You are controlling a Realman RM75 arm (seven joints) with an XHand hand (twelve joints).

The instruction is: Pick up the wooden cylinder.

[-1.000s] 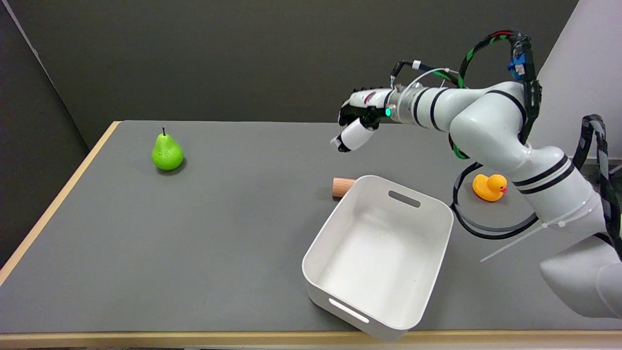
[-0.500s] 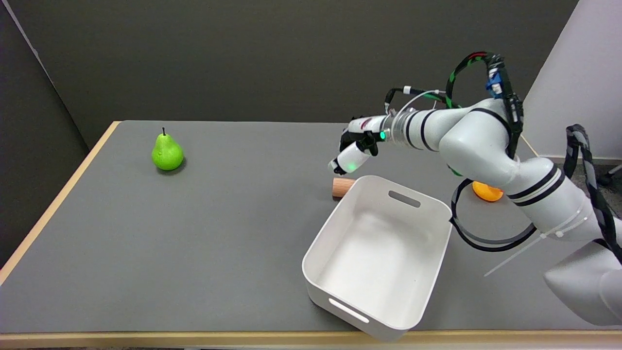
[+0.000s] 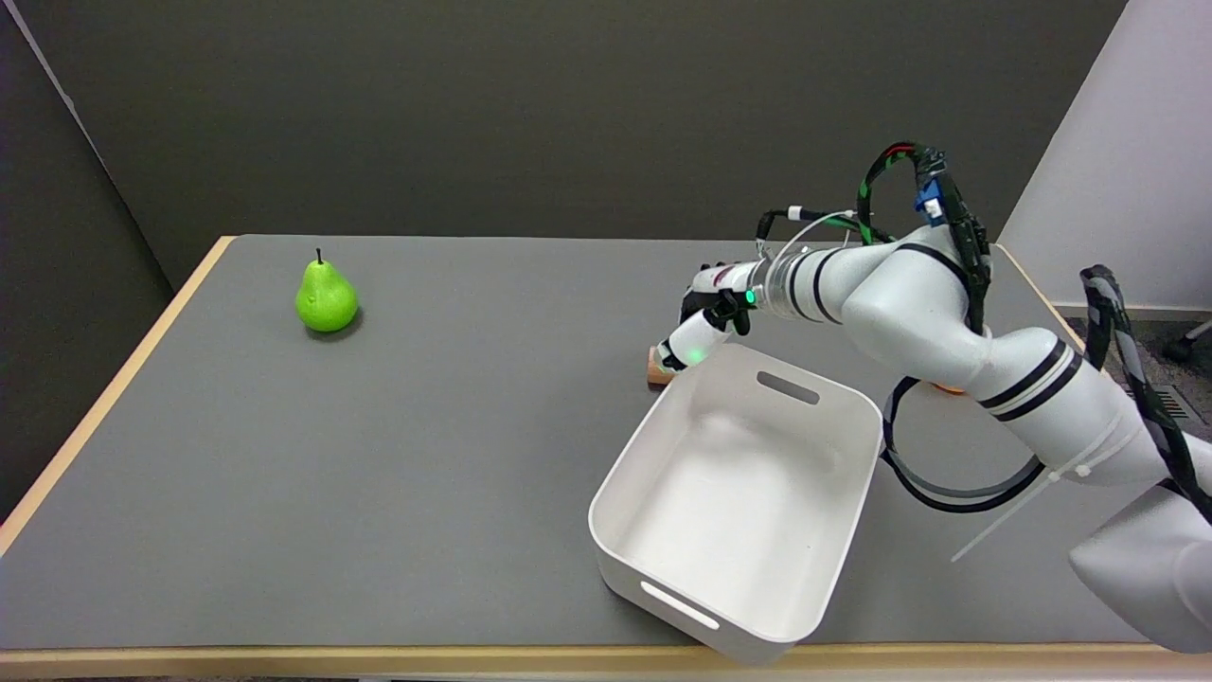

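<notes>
Head view: right hand (image 3: 705, 322), grip unclear, rests over the wooden cylinder (image 3: 656, 368), which lies on the bench (image 3: 426, 455) beside the white bin (image 3: 748, 493), not yet lifted.

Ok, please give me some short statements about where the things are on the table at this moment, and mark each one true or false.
1. The wooden cylinder lies inside the white bin. False: it lies on the table, just outside the bin's far left corner.
2. The right hand is down at the cylinder. True.
3. The green pear stands upright near the table's far left. True.
4. The bin holds the pear. False: nothing shows inside the bin.
5. The cylinder is lifted off the table. False: it sits on the table.
</notes>
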